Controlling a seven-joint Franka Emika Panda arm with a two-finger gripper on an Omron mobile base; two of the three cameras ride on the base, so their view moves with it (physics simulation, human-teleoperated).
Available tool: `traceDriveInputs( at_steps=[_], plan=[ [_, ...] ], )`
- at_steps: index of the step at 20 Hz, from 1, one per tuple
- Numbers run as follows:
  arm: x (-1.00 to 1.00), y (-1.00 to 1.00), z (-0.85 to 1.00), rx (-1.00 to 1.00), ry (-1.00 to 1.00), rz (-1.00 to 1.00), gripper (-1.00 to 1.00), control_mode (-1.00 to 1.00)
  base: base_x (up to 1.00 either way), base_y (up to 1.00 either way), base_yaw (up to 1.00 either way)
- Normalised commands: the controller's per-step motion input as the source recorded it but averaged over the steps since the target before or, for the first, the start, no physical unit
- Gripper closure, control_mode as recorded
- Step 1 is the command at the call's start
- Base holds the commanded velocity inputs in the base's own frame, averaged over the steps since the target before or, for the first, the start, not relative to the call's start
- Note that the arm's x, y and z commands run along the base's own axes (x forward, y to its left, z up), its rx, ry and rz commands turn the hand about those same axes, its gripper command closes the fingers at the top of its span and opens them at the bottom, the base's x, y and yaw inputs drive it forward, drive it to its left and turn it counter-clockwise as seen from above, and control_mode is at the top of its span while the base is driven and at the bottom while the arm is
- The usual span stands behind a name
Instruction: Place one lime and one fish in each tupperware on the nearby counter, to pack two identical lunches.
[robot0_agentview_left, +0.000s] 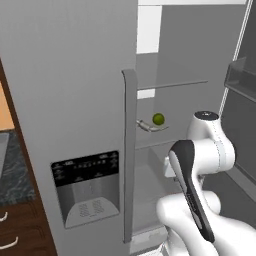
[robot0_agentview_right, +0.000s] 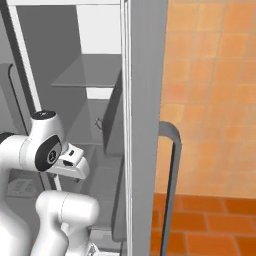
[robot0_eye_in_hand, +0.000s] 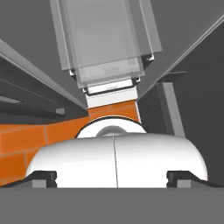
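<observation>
At the far left of the left base view, a strip of the dark marbled stone counter (robot0_agentview_left: 9, 167) shows above dark brown wooden drawers (robot0_agentview_left: 20, 227) with curved silver handles. Next comes the closed grey fridge door (robot0_agentview_left: 70, 100) with its dark dispenser panel (robot0_agentview_left: 86, 187) and tall grey bar handle (robot0_agentview_left: 129, 150). Right of that the fridge stands open, and a small round yellow-green lime (robot0_agentview_left: 158, 119) rests on a shelf beside a slim pale shape (robot0_agentview_left: 147, 126), possibly a fish, though it is too small to tell. The white arm (robot0_agentview_left: 205, 150) rises at the lower right, below and to the right of the lime and apart from it. In the hand view the two-finger gripper (robot0_eye_in_hand: 112, 177) shows its dark fingertips (robot0_eye_in_hand: 43, 178) spread wide with nothing between them, above orange floor tiles (robot0_eye_in_hand: 26, 144).
</observation>
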Motion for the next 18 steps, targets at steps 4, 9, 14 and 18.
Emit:
traceDriveInputs(
  at_steps=[4, 9, 14, 18],
  plan=[
    [0.0, 0.0, 0.0, 0.0, 0.0, 0.0, -1.0, 1.0, 0.46, -0.01, -0.02],
    [0.0, 0.0, 0.0, 0.0, 0.0, 0.0, -1.0, 1.0, 0.18, -0.05, 0.0],
    [0.0, 0.0, 0.0, 0.0, 0.0, 0.0, -1.0, 1.0, 0.0, 0.0, 0.0],
    [0.0, 0.0, 0.0, 0.0, 0.0, 0.0, -1.0, 1.0, 0.0, 0.0, 0.0]
  ],
)
